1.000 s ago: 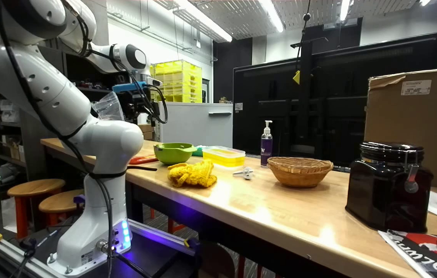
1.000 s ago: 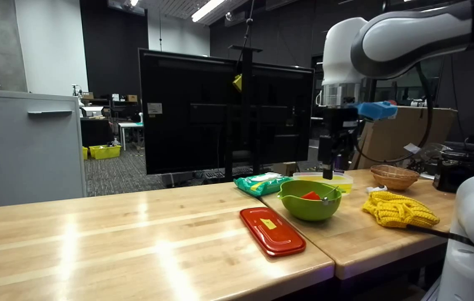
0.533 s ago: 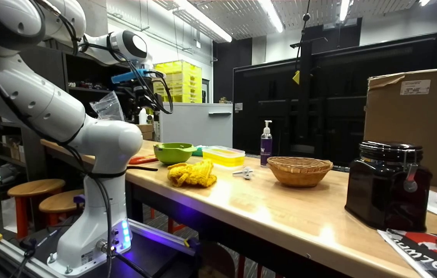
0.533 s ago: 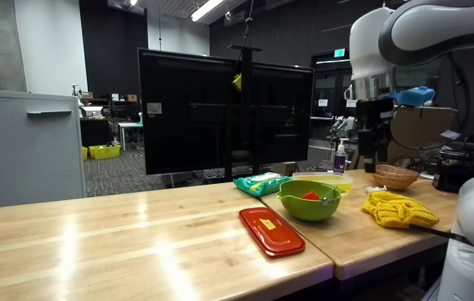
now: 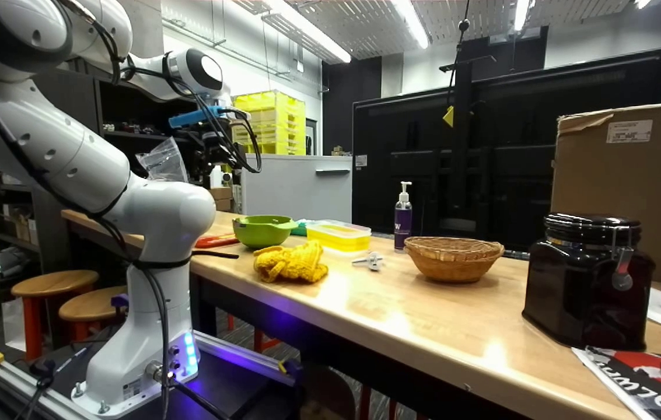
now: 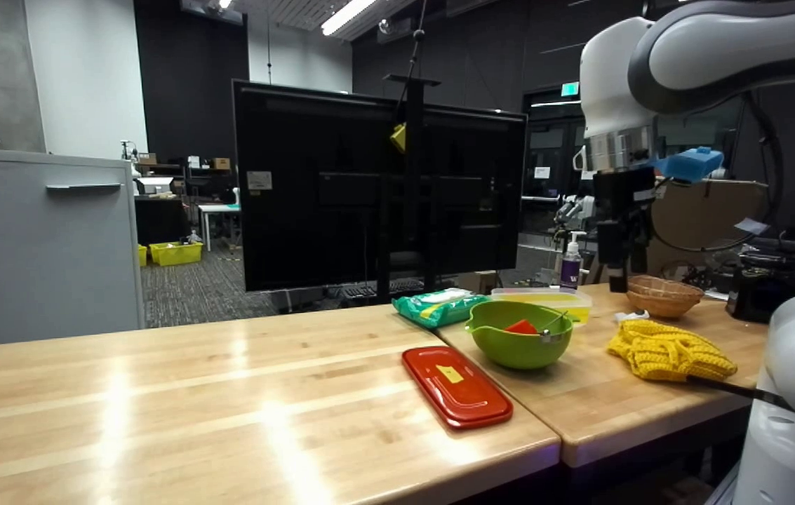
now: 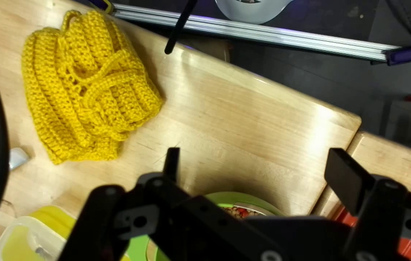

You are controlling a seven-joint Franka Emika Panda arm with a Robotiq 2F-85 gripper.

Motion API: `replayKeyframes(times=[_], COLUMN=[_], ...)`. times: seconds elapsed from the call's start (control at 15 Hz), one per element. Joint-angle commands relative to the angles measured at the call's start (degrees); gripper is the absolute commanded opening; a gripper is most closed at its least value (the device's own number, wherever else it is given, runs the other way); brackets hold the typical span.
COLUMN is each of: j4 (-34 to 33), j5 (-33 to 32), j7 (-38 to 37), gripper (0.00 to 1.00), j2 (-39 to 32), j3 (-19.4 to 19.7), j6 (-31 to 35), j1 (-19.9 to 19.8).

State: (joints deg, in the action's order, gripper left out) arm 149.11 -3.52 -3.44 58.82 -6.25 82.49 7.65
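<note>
Black two-finger gripper (image 7: 254,165) hung above the pale wooden bench (image 7: 238,108), jaws wide apart along nine-to-three, nothing held. By wrist-view clock from the jaws: round green bowl (image 7: 241,197) sat at six, partly hidden by the gripper; yellow crocheted bundle (image 7: 89,94) lay at ten, untouched.

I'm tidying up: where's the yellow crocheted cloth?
In an exterior view, right side, the yellow crocheted cloth lies on the pale wooden table, between the round green bowl and the robot's white base.
</note>
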Motion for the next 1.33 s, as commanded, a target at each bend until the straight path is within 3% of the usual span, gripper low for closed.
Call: replayKeyframes(times=[0.0, 0.27, 0.53, 0.6, 0.73, 1.27], j4=[1.11, 1.81, -2.24, -0.23, -0.64, -0.61], j5=[-3.58, -15.94, -32.32, -27.68, -28.61, -27.83], j7=[4.49, 17.55, 34.69, 27.99, 29.33, 28.76], gripper=[1.0, 1.0, 1.0, 1.0, 1.0, 1.0], j2=[2.63, 7.89, 8.48, 7.91, 8.44, 7.99], j3=[3.46, 14.89, 29.66, 25.34, 27.94, 25.8], j6=[-2.42, -6.59, -6.7, -6.26, -6.15, -6.83], j1=[-1.46, -3.89, -5.13, -4.86, -5.04, -4.23])
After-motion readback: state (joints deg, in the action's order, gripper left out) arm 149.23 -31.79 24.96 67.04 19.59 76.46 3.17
